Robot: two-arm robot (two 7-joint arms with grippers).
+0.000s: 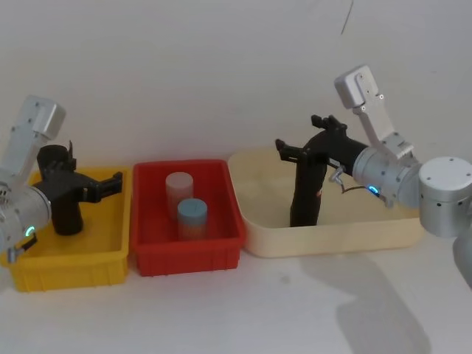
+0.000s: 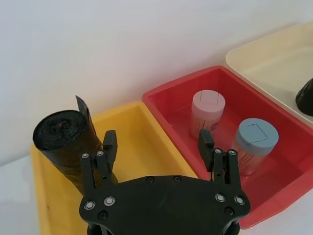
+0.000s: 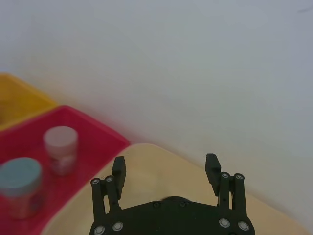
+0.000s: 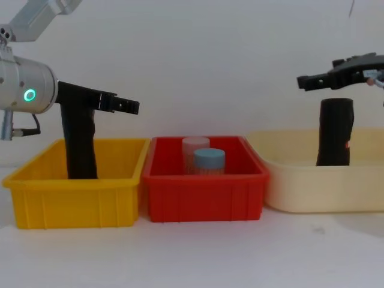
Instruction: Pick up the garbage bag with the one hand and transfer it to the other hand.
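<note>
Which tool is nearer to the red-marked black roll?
Right. The right tool hovers just above the garbage bag; the left tool is over the yellow bin.

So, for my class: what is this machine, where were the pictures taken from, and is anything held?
A robot with two arms, each ending in a two-finger end effector. Cameras sit on its head, its chest and each wrist. On the table: a yellow bin with a black roll, a red bin with a pale jar and a blue-topped jar, and a cream tray with the garbage bag, a black roll marked red. The left end effector is open beside the first roll; the right end effector is open just above the garbage bag. Nothing is held.
</note>
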